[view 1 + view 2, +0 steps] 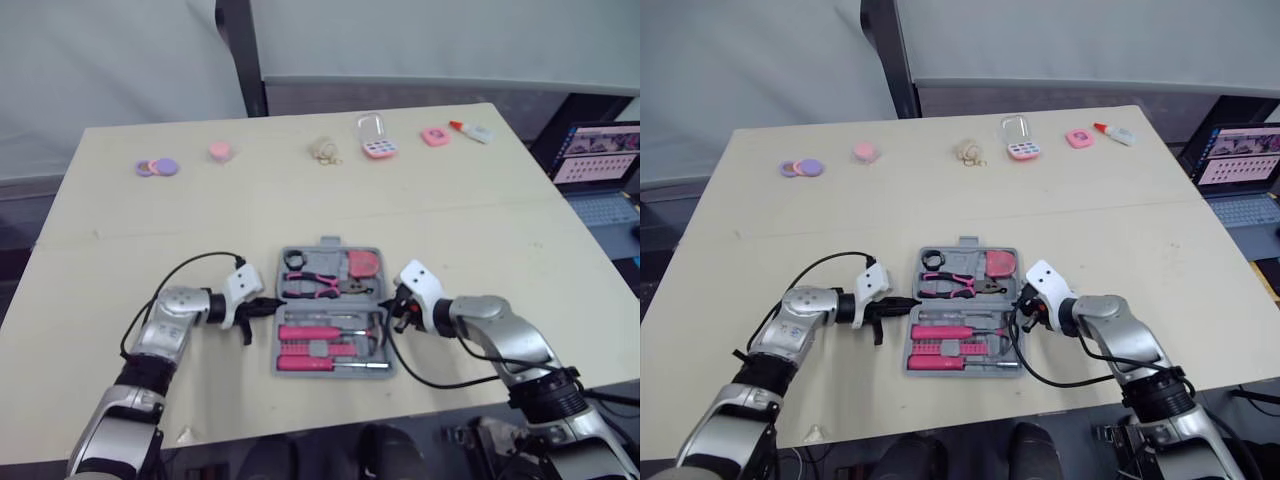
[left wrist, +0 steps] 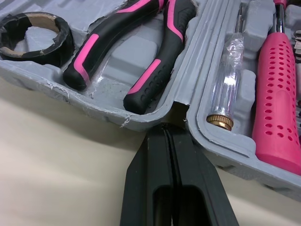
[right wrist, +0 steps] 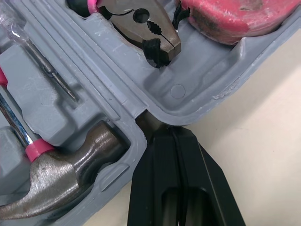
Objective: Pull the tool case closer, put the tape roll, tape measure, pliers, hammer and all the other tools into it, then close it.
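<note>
1. The left claw is clenched, its two black fingers pressed together with nothing between them. Its tips sit at the notch in the side edge of the open tool case.
2. The right claw is clenched in the same way, empty, with its tips at the matching notch on the opposite edge. The case lies flat on the table between the two claws.
3. Just beyond the left claw's tips lie the pliers, handles toward it. The tape roll sits past them in the case's far corner.
4. A clear-handled screwdriver and the hammer's pink handle lie in the near half, close beside the left claw's tips.
5. Beside the right claw's tips rests the hammer head. The pink tape measure sits ahead of them in the far half, next to the pliers' nose.
</note>
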Robot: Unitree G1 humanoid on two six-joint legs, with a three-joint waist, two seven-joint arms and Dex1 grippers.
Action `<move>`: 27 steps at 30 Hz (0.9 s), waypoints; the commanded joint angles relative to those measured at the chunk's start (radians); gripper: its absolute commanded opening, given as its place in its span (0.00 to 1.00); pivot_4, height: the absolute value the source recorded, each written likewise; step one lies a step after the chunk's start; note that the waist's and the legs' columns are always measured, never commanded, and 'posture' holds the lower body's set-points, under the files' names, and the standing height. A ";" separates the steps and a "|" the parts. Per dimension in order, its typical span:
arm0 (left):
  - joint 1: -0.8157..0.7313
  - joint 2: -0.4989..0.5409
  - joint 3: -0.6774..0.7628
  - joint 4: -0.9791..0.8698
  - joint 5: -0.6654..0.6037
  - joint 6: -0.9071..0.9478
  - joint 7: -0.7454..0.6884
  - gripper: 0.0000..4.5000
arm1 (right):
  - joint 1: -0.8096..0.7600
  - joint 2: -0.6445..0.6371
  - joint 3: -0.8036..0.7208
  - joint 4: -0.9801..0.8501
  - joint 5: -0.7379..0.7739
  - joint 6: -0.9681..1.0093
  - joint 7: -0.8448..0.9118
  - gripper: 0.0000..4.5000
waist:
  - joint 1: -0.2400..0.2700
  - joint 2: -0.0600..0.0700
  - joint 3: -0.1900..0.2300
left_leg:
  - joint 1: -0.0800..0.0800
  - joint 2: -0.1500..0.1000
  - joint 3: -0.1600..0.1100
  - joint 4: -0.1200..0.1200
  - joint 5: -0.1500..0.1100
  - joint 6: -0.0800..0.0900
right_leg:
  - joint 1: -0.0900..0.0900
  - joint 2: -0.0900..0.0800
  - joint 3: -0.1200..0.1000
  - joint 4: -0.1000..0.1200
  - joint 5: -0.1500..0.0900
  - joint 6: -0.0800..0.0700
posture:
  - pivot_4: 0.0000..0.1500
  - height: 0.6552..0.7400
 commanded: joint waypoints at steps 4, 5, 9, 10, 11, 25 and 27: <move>0.104 0.004 -0.044 -0.191 -0.026 0.091 -0.028 0.01 | 0.042 -0.005 0.030 -0.072 0.013 -0.003 0.043 0.00 | 0.001 0.000 0.000 | 0.000 0.000 0.000 -0.001 0.000 0.000 | 0.000 0.000 0.000 -0.001 0.000 0.000 | 1.00 1.00; 0.112 0.007 -0.043 -0.208 -0.029 0.103 -0.028 0.01 | 0.046 -0.007 0.031 -0.082 0.016 -0.001 0.047 0.00 | 0.001 0.000 0.000 | 0.000 0.000 0.000 -0.001 0.000 0.000 | 0.000 0.000 0.000 -0.001 0.000 0.000 | 1.00 1.00; 0.152 0.023 -0.038 -0.279 -0.039 0.144 -0.025 0.01 | 0.069 -0.022 0.030 -0.142 0.027 0.017 0.058 0.00 | -0.001 0.000 0.000 | 0.000 0.000 0.000 -0.001 0.000 0.000 | 0.000 0.000 0.000 -0.001 0.000 0.000 | 1.00 1.00; 0.164 0.028 -0.036 -0.298 -0.041 0.152 -0.025 0.01 | 0.074 -0.025 0.028 -0.155 0.029 0.022 0.059 0.00 | -0.002 0.000 0.000 | -0.001 0.001 0.000 -0.001 0.000 0.000 | -0.001 0.000 0.000 -0.001 0.000 0.000 | 1.00 1.00; 0.176 0.033 -0.035 -0.316 -0.043 0.161 -0.023 0.01 | 0.080 -0.027 0.027 -0.168 0.030 0.028 0.059 0.00 | -0.002 0.000 0.000 | 0.000 0.001 0.000 -0.001 0.000 0.000 | -0.001 0.000 0.000 -0.001 0.000 0.000 | 1.00 1.00; 0.284 0.084 -0.022 -0.487 -0.080 0.255 -0.013 0.01 | 0.163 -0.022 0.018 -0.302 0.047 0.105 0.045 0.00 | -0.002 0.000 0.000 | -0.001 0.001 0.000 -0.002 0.000 0.000 | -0.002 0.000 0.001 -0.003 0.000 0.000 | 1.00 1.00; 0.289 0.088 -0.023 -0.486 -0.081 0.252 -0.014 0.01 | 0.170 -0.019 0.016 -0.311 0.047 0.112 0.042 0.00 | -0.002 0.000 0.000 | -0.001 0.001 0.000 -0.002 0.000 0.000 | -0.002 0.000 0.002 -0.003 0.000 0.000 | 1.00 1.00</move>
